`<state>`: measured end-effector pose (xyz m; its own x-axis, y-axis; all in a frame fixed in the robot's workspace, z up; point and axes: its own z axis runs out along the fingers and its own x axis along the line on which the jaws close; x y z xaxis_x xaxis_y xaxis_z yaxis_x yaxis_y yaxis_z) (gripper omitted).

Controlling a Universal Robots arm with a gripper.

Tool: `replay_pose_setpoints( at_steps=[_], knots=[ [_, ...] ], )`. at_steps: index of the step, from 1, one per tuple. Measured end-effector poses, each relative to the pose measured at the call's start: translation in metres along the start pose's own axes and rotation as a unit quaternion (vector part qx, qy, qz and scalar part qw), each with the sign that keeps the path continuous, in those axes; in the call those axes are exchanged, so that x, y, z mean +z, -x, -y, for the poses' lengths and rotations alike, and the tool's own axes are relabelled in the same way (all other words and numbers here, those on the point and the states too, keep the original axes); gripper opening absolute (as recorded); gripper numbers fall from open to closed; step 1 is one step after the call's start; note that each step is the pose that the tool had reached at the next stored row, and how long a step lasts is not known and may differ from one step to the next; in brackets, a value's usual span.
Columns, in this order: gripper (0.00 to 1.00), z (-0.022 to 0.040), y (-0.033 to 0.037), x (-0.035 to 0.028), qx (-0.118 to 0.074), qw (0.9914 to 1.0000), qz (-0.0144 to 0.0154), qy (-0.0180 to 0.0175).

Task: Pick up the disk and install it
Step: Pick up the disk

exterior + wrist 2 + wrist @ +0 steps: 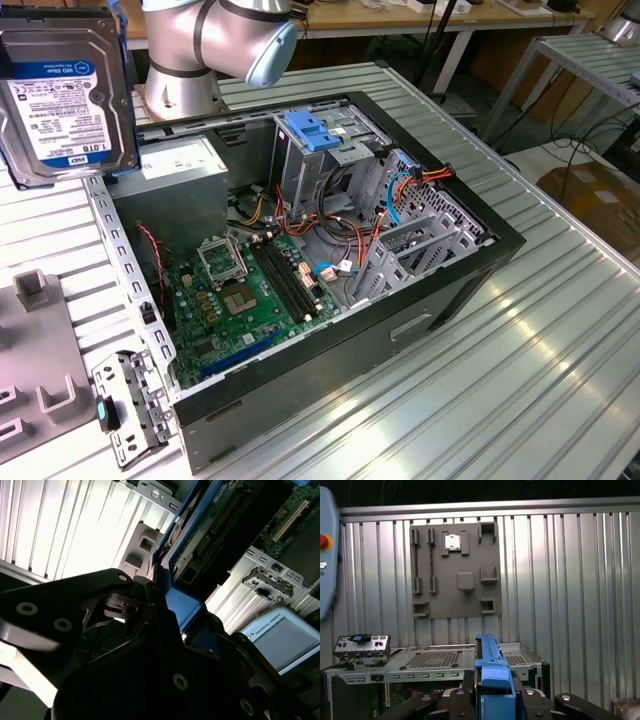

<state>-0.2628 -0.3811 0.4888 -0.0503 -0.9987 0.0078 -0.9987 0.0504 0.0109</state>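
Clearly the pick-up is done: the claw (492, 692) is clamped on the disk (65, 95), its black fingers (462, 697) pressing either side of the blue rail that frames the drive. The disk stands on edge, label side out in the exterior view, lifted well clear of the counter (500, 340). The open computer case (400, 330) lies lower than the claw, with its metal frame just beyond the claw in the first wrist view. Loose orange and red cables (340, 235) trail inside it beside the drive cage (320, 160).

The step in hand looks like the carry toward the case. Doing it well probably means holding the rails squarely so the drive does not twist in the claw. The disk's lower edge should also stay above the case wall and the cables.
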Motion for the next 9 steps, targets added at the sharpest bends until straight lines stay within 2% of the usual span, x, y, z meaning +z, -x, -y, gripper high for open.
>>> replay_pose_setpoints(
  at_steps=[6,9],
  knots=[
    [0.37,0.0089,0.0004,-0.0001,0.000,1.00000,0.0000,0.0000],
    [0.37,0.0154,0.0007,-0.0002,0.000,1.00000,0.0000,0.0000]
  ],
)
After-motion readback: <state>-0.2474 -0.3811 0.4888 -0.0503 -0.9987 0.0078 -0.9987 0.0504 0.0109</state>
